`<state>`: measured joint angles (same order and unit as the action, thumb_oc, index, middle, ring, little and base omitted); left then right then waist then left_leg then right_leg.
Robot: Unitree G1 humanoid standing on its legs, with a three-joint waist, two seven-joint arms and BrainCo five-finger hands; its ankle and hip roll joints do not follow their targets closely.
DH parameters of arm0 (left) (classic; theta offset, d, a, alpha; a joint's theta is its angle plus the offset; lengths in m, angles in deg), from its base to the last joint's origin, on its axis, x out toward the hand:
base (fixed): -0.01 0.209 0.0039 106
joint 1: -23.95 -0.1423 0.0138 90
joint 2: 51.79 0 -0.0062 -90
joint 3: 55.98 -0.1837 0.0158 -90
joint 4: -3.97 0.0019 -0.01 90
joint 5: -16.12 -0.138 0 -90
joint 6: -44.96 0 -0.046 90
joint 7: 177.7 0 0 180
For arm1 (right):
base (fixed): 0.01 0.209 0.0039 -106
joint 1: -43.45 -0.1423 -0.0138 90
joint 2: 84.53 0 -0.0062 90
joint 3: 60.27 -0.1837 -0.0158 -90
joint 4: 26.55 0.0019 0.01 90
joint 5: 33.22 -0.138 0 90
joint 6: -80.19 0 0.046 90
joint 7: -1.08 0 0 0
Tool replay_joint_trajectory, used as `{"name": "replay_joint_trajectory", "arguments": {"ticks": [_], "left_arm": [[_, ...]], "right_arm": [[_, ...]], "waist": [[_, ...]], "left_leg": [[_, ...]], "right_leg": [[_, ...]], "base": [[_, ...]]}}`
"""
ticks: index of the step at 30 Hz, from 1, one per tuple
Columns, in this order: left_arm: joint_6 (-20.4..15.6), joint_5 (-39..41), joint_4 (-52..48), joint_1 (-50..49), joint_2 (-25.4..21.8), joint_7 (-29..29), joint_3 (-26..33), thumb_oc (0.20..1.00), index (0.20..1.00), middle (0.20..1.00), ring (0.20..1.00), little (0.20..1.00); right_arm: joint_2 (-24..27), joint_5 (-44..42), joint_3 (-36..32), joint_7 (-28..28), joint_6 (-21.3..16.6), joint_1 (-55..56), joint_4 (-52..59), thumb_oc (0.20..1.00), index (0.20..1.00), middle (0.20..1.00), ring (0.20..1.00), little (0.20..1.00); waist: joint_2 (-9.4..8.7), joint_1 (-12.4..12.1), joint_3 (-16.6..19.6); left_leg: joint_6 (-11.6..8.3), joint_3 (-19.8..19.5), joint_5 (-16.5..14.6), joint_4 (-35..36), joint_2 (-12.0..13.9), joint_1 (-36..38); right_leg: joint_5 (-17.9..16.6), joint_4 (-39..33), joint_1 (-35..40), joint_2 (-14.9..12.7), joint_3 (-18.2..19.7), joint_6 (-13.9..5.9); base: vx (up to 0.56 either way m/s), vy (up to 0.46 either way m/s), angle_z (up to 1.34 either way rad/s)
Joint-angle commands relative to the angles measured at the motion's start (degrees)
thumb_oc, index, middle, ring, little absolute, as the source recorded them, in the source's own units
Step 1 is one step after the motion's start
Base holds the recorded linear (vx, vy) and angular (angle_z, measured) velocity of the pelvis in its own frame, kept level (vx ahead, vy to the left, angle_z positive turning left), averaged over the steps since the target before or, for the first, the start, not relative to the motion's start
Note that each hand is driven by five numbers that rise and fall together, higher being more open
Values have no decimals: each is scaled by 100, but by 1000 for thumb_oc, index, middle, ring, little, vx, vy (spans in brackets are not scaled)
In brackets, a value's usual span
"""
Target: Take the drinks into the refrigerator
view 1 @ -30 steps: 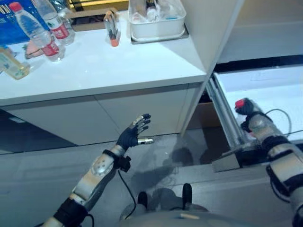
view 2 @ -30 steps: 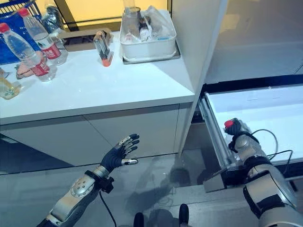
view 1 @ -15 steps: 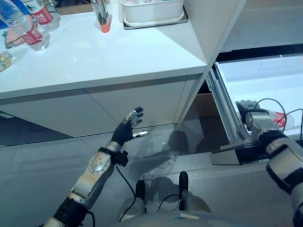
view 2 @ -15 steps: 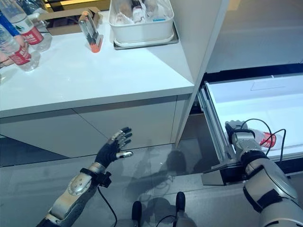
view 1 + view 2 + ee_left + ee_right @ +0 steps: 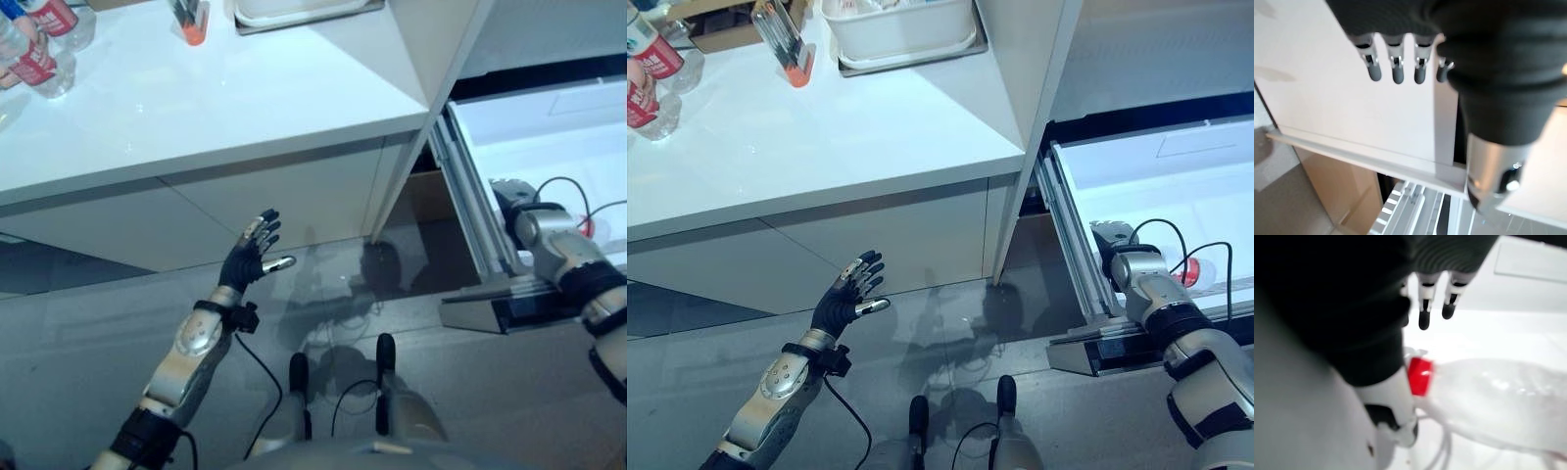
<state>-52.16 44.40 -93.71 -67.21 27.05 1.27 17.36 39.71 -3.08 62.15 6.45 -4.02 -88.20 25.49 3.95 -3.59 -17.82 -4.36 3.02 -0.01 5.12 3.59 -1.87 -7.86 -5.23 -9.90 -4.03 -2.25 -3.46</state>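
Right hand: inside the pulled-out refrigerator drawer, near its front left corner. Fingers straight and relaxed, holding nothing.

Drink bottle: clear plastic with a red cap, lying on its side on the white floor of the drawer, just beside the right hand on its outer side. From the head views its red label shows past the wrist. No finger is curled round it.

Left hand: held up in the air in front of the cupboard doors below the desk, well apart from the drawer. Fingers straight and spread, thumb out to the side, holding nothing.

Desk, far left corner: further bottles with red labels, standing upright.

Desk, far edge: white tray with mixed contents too small to tell, and a small clear container with an orange base, tilted, to the tray's left.

Tall white panel: upright between the desk and the drawer.

Floor: grey and glossy, under the left arm.
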Motion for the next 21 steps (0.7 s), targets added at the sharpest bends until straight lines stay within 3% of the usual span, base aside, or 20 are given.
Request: {"name": "replay_joint_trajectory", "arguments": {"ticks": [1, 3, 4, 9, 21], "left_arm": [[-401, -33, -754, 49, -130, 23, 302, 1000, 1000, 1000, 1000, 1000], [-401, -27, -734, 27, -137, 32, 290, 1000, 1000, 1000, 1000, 1000], [-433, -106, -694, 18, -216, 41, 292, 1000, 1000, 1000, 1000, 1000], [-495, -418, -450, 3, -613, 147, 274, 1000, 1000, 1000, 1000, 1000], [-358, -1246, 12, -70, -767, 301, 353, 1000, 1000, 1000, 1000, 1000]], "right_arm": [[-436, -1214, -320, -379, -605, 895, 1190, 1000, 1000, 1000, 1000, 1000], [-380, -1427, -571, -524, -683, 1113, 1176, 1000, 1000, 1000, 1000, 1000], [-440, -2016, -1110, -910, -791, 1405, 971, 1000, 1000, 1000, 1000, 1000], [-620, -3286, -2487, -1612, -1178, 1965, 850, 1000, 1000, 1000, 1000, 1000], [-788, -4300, -4749, -1943, -1582, 3382, 2312, 1000, 1000, 1000, 1000, 1000]], "waist": [[-152, 131, -224], [-160, 132, -210], [-175, 158, -171], [-219, 277, 23], [-315, 575, 455]], "left_leg": [[147, -425, 284, -24, -252, -493], [151, -423, 277, -27, -251, -480], [161, -420, 255, -36, -250, -447], [187, -373, 147, -43, -237, -302], [203, -175, -68, -41, -165, 68]], "right_leg": [[656, 289, 234, -337, 12, -372], [659, 293, 242, -337, 14, -373], [673, 304, 263, -335, 16, -377], [716, 288, 364, -314, 71, -390], [800, 230, 608, -241, 238, -401]], "base": [[0, 0, 0], [0, 0, 0], [0, 0, 0], [24, 3, 2], [41, -1, -4]]}}
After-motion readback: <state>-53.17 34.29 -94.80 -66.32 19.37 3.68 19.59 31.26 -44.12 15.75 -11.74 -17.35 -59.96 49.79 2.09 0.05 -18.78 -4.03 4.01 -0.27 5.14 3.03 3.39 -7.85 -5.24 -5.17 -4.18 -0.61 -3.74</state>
